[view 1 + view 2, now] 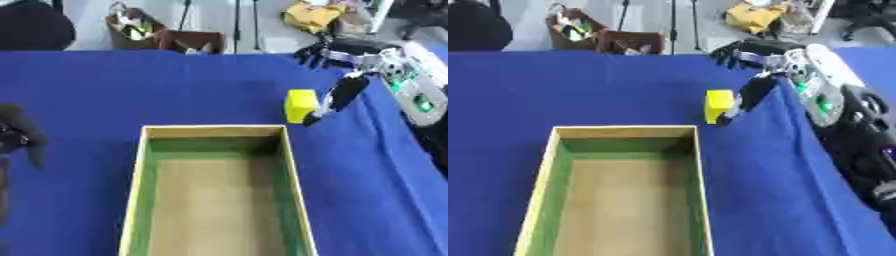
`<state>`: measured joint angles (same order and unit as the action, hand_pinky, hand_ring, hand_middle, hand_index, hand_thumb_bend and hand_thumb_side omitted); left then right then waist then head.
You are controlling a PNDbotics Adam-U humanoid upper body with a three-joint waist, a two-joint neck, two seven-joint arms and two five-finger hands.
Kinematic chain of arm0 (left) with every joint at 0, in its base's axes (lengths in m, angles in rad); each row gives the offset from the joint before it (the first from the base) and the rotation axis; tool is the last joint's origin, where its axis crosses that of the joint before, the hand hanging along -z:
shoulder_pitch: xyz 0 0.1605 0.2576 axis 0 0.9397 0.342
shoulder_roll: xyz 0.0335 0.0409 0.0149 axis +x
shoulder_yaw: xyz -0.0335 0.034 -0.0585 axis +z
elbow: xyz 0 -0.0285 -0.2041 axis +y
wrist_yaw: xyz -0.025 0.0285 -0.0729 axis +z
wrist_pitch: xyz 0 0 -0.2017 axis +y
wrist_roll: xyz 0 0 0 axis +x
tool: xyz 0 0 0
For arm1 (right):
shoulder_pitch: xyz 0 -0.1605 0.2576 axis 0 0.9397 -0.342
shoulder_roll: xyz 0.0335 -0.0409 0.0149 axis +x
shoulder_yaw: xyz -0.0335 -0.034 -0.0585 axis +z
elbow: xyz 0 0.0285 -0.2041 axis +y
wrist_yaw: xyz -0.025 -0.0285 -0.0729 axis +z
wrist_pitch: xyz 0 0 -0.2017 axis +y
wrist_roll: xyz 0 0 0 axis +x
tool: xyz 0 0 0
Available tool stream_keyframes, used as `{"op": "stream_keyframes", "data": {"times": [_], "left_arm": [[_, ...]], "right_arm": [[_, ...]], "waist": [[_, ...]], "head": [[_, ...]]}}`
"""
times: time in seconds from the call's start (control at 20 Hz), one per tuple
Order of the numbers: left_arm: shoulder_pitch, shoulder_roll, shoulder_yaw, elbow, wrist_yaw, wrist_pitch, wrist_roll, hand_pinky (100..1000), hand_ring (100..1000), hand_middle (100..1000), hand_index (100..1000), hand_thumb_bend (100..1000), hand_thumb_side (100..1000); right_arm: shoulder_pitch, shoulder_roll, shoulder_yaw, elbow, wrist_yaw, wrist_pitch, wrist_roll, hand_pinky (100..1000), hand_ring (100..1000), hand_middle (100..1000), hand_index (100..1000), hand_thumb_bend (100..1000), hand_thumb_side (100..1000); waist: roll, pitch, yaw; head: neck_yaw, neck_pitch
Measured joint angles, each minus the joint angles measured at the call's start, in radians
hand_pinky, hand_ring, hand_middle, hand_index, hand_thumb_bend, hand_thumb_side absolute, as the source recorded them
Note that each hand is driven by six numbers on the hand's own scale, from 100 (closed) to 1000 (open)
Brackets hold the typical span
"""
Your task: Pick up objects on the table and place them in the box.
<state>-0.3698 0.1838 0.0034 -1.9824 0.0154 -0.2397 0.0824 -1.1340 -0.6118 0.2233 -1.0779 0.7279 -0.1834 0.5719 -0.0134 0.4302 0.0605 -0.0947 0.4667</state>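
Note:
A yellow block (300, 105) stands on the blue table (131, 90), just beyond the far right corner of the box (138, 190). The box is long, with a yellow rim, green inner walls and a bare brown floor; nothing lies in it. My right hand (337, 50) reaches in from the upper right, open, its fingers spread behind and above the block. Its thumb (344, 92) points down along the block's right side, touching or nearly touching it. My left hand (17, 135) shows as a dark blurred shape at the left edge, far from the block.
A fold in the blue cloth runs diagonally to the right of the block. My right forearm (411, 85), white with green lights, lies over the cloth at the right. Beyond the far edge, on the floor, stand cardboard boxes (166, 35) and a yellow bundle (313, 15).

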Motion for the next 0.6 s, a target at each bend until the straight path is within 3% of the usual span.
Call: {"op": "stream_keyframes", "data": {"times": [0.3,0.6], "left_arm": [[0.0,0.0,0.0,0.0,0.0,0.0,-0.001,213,430,450,650,100,711],[-0.003,-0.001,0.0,0.0,-0.002,0.002,-0.003,211,428,450,650,100,713]], "right_arm": [[0.002,0.0,0.0,0.0,0.001,0.003,-0.002,762,822,841,969,835,374],[0.008,-0.001,0.003,0.0,0.017,0.004,-0.005,758,821,837,958,828,353]], "waist": [[0.0,0.004,0.0],[-0.002,0.027,0.008]], "head": [[0.0,-0.002],[-0.003,-0.005]]}}
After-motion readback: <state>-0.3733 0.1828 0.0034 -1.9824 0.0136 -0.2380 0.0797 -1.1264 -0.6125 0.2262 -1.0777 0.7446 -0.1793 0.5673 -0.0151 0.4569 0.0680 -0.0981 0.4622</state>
